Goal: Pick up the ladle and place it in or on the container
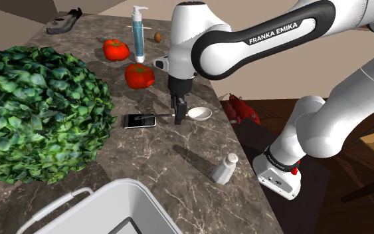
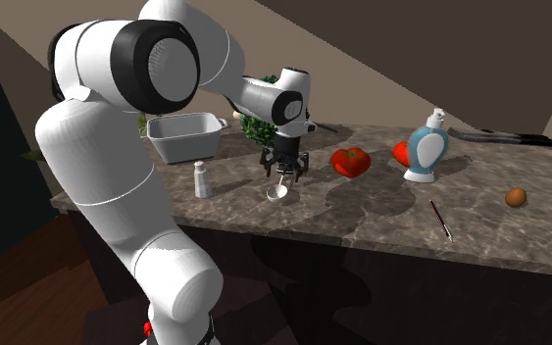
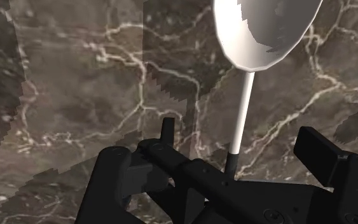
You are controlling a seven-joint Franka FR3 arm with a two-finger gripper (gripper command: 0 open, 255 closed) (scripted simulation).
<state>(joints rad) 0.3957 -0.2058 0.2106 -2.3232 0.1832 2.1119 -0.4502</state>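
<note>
A white ladle (image 1: 200, 114) lies flat on the dark marble counter, its thin dark handle pointing toward the phone. My gripper (image 1: 178, 114) stands upright over that handle, just behind the bowl. In the wrist view the ladle's bowl (image 3: 263, 32) is ahead and its stem runs back between the black fingers (image 3: 317, 149), which stand well apart and do not touch it. The gripper (image 3: 241, 143) is open. The second exterior view shows the gripper (image 2: 286, 176) low over the ladle (image 2: 276, 192). The white container (image 1: 145, 199) sits at the counter's near end, also seen as the tub (image 2: 180, 142).
A black phone (image 1: 140, 120) lies beside the handle's end. A salt shaker (image 1: 225, 169) stands between the ladle and the container. Two tomatoes (image 1: 139, 75), a soap dispenser (image 1: 139, 33), an egg (image 1: 158, 37) and a big leafy plant (image 1: 36, 113) occupy the far side.
</note>
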